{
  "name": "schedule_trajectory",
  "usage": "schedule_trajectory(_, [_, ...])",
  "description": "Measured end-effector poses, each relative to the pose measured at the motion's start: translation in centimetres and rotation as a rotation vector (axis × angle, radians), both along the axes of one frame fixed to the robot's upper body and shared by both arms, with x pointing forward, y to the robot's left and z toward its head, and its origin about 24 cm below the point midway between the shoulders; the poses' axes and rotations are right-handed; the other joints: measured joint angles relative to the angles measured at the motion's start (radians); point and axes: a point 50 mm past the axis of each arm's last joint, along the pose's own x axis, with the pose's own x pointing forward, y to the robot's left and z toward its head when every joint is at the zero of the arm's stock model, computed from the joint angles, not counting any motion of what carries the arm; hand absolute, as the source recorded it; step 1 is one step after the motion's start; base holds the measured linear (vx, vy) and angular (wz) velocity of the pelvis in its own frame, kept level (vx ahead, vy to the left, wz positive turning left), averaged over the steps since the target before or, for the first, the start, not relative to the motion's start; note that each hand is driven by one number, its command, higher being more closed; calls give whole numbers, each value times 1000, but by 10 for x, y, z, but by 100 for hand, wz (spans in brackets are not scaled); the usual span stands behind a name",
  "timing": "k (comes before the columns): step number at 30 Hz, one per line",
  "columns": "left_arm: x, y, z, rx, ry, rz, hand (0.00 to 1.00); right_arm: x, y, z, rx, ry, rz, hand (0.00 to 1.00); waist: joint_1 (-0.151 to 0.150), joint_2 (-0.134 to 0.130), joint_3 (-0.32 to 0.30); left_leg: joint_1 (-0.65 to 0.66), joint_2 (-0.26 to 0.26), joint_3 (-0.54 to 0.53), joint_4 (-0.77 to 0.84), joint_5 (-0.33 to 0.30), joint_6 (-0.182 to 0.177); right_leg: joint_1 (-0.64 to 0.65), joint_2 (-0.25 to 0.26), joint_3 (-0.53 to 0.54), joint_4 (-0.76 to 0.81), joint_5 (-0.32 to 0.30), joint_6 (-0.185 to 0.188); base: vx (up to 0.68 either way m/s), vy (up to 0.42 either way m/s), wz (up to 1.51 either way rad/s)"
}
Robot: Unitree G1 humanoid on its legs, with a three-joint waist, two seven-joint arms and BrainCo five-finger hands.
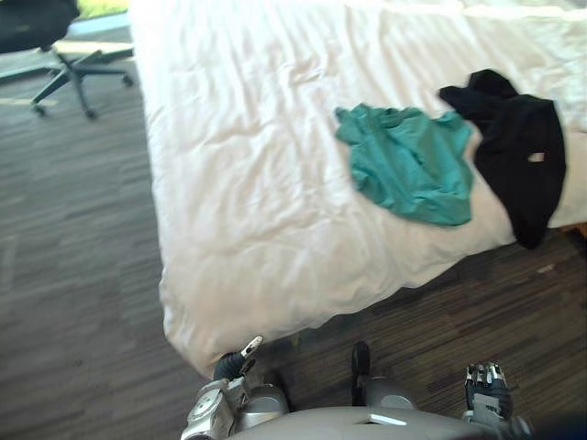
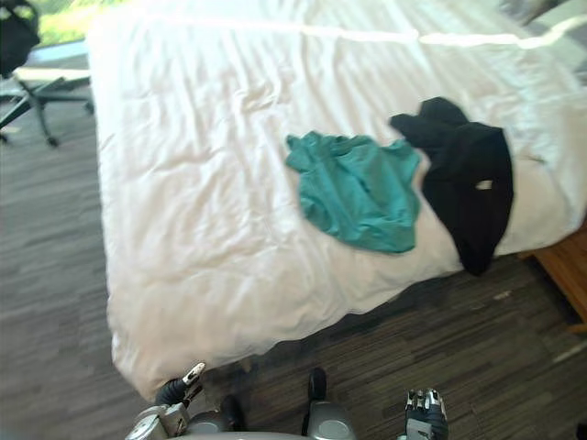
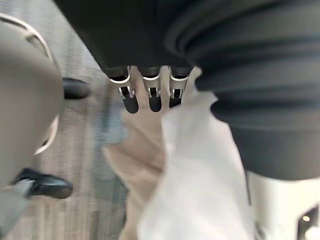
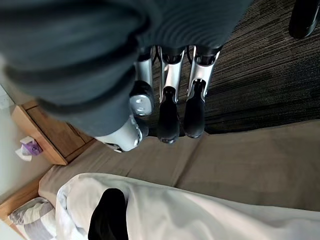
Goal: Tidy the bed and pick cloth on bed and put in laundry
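A crumpled teal cloth [image 1: 408,160] lies on the white duvet [image 1: 257,137] toward the bed's right side. Touching its right edge, a black garment [image 1: 518,151] drapes over the bed's near edge; it also shows as a dark fold [image 4: 107,215] in the right wrist view. My left hand [image 1: 234,367] hangs low by the bed's near left corner, fingers [image 3: 150,95] relaxed and holding nothing, with the duvet corner [image 3: 200,175] just past them. My right hand [image 1: 486,385] hangs over the floor in front of the bed, fingers [image 4: 167,115] partly curled and empty.
A black office chair [image 1: 55,46] stands on the dark carpet at the far left. A wooden bedside unit [image 2: 564,266] sits at the bed's right end, seen too as a wooden cabinet [image 4: 50,135]. The beige bed base [image 4: 250,155] shows under the duvet.
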Motion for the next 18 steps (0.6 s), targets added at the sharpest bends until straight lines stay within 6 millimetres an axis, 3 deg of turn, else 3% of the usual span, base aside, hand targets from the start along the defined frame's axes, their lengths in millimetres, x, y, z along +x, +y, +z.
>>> schedule_trajectory(1, [-2,-3,-1,0,14,5,0,2,2,1,-6,-6,29,0,0,11,-8,10,3,6,-2,-19,-1,0,8,15,1,2,2,-36,59,-91])
schedule_trajectory(6, [-6,6,-2,53,52,-37,0,6,55,-6,91,-86,219,0,6,-21,-28,23,-1,100,71,-67,17,-29,6,93,28,23,25,-88,50,-52])
schedule_trajectory(7, [-6,7,-2,53,57,-36,0,5,58,-6,90,-82,245,0,7,-25,-29,27,0,113,76,-71,20,-36,4,86,31,20,24,-130,31,-50])
schedule_trajectory(8, [-7,8,-3,48,66,-20,0,5,58,-6,74,-81,271,0,7,-28,-28,38,1,148,72,-71,24,-43,-22,-4,46,-23,-7,-116,28,-40])
schedule_trajectory(9, [-8,8,-3,45,69,-13,0,4,58,-6,71,-80,270,0,7,-27,-29,42,2,156,69,-71,25,-44,-31,-40,56,-36,-13,-75,50,-64])
schedule_trajectory(10, [-12,9,-4,30,86,10,0,3,58,-5,61,-82,274,0,5,-20,-32,54,9,186,66,-71,24,-58,-55,-142,102,-46,-41,14,65,-65])
schedule_trajectory(11, [-14,13,-5,16,99,44,0,2,59,-6,56,-81,283,0,4,-44,-38,78,3,204,65,-74,19,-59,-65,-166,124,1,-53,42,51,-70])
schedule_trajectory(12, [-17,14,-6,-1,111,69,0,-2,59,-6,54,-71,284,0,5,-45,-38,87,-3,208,66,-78,13,-59,-63,-170,131,16,-29,36,-1,-52])
schedule_trajectory(15, [-23,14,-8,-37,143,110,0,-3,63,-8,44,-59,315,0,-13,-45,-51,94,7,232,62,-73,13,-78,-37,-180,138,42,-45,-8,-44,-36])
schedule_trajectory(17, [-24,16,-8,-46,153,134,0,3,70,-7,40,-76,393,0,-14,-59,-48,101,-5,276,33,-62,44,-112,-14,-178,123,121,-62,-184,-59,-103])
schedule_trajectory(18, [-26,16,-9,-67,163,153,0,15,69,-4,12,-94,444,0,3,-27,-52,113,25,367,0,-34,40,-126,14,-194,83,189,-76,-231,-64,-126])
